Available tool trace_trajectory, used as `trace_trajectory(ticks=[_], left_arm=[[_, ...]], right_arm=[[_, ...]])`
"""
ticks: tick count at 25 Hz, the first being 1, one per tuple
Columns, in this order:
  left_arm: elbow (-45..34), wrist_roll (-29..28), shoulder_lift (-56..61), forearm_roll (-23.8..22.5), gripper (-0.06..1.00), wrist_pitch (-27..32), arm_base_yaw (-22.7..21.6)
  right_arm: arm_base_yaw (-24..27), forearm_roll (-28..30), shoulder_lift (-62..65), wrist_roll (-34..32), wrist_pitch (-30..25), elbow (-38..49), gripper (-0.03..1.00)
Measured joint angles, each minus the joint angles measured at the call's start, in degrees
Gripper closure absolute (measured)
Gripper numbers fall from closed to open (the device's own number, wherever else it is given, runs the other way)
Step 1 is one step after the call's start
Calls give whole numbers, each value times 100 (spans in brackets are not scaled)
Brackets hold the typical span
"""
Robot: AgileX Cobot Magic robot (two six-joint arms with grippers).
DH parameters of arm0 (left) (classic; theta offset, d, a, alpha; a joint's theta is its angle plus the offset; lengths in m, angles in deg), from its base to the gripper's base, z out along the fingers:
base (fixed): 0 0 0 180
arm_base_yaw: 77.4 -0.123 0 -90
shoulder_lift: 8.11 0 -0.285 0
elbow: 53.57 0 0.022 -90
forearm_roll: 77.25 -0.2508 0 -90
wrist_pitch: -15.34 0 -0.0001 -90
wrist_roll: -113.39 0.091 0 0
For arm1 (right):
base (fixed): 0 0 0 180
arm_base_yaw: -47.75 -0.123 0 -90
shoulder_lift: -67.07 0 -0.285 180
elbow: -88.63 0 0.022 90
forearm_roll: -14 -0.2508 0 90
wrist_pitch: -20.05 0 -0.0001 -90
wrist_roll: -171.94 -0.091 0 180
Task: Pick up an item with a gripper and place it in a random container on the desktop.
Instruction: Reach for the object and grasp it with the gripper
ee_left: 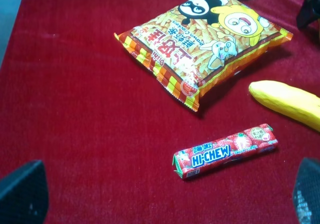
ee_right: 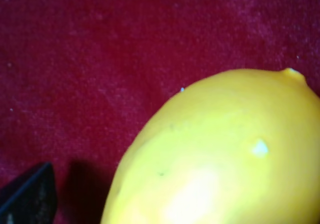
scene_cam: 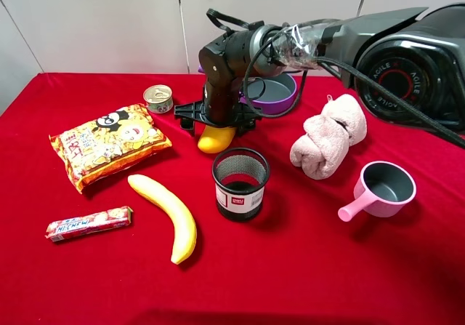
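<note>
- The mango (scene_cam: 216, 140) lies on the red counter (scene_cam: 327, 267), just in front of the purple pan (scene_cam: 282, 96) and just behind the mesh cup (scene_cam: 240, 183).
- The right gripper (scene_cam: 218, 121) is down around the mango. Its jaws are spread wide and it holds nothing. In the right wrist view one finger (ee_right: 27, 196) stands apart from the fruit, with a shadow between them.
- I judge that the step in hand is to close. I would close slowly, because the skin looks smooth and round and may slip out.
- I would centre first. In the wrist view the mango sits to one side, so one finger may touch earlier and push it away.
- For the lift I would go straight up, since the cup and the pan rim are both near, and then make the short move to the pan.
- The left gripper (ee_left: 165, 194) is also wide open and empty, high above the counter, well apart from the work. I would leave it there.
- Hidden: the second finger of the right gripper is outside the wrist view. From the high camera the arm covers the top of the mango and part of the pan, and I cannot see the pan's handle. I cannot tell how near the fingertips are to the counter.
</note>
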Motion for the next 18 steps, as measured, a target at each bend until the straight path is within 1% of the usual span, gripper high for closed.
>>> trace_trajectory(ticks=[14,15,18], left_arm=[[0,0,0,-1,-3,0,0],[0,0,0,-1,-3,0,0],[0,0,0,-1,-3,0,0]], right_arm=[[0,20,0,0,5,0,28],[0,27,-6,0,5,0,30],[0,52,-6,0,-2,0,43]])
